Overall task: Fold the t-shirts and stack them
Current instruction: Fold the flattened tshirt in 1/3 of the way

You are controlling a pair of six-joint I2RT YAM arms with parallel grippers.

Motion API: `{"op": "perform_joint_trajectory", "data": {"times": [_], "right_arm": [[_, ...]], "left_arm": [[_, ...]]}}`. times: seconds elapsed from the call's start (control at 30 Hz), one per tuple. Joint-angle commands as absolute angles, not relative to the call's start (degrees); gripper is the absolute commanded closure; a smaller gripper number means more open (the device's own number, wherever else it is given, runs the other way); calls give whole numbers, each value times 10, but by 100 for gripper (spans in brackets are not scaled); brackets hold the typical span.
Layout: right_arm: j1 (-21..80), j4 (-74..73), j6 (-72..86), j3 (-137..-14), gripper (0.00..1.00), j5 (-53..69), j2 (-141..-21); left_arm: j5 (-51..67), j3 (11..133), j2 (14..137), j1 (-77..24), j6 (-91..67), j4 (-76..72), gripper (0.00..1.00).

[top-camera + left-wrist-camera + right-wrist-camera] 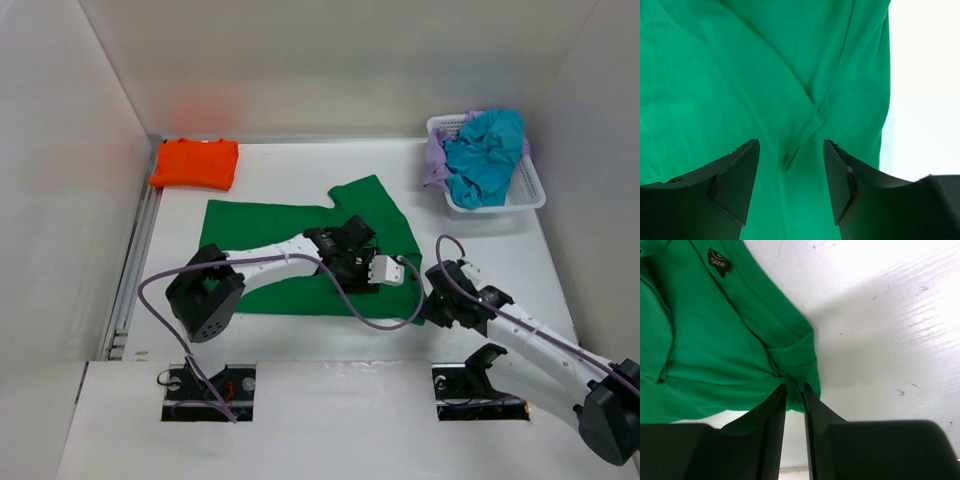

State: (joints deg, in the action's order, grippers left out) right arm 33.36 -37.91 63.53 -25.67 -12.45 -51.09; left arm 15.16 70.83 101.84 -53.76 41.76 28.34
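Green t-shirt [262, 228] lies lengthwise left-right, collar rightward.

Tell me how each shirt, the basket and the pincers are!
orange t-shirt: folded.
green t-shirt: spread out, wrinkled.
white basket: upright, full.
teal t-shirt: crumpled in basket.
lavender t-shirt: crumpled beneath teal one.
left pincer: open over green t-shirt.
right pincer: slightly open at green t-shirt's edge.

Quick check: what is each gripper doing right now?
Left gripper: open, just above the green t-shirt, holding nothing.
Right gripper: slightly open, at the edge of the green t-shirt.
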Motion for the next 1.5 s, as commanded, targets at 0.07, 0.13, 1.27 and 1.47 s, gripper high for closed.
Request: {"op": "perform_joint_trajectory", "data": {"times": [0.07, 0.13, 1.27, 1.47], "right_arm": [[331, -374, 642, -247, 74, -131, -483], [333, -376, 644, -242, 74, -131, -473], [342, -385, 632, -261, 76, -143, -507], [348, -401, 632, -265, 61, -155, -495]], "left_arm": [[166, 749, 1049, -551, 430, 254, 52], [166, 750, 1061, -554, 436, 262, 54], [153, 827, 1121, -435, 263, 281, 75], [106, 821, 1121, -420, 253, 278, 72]]}}
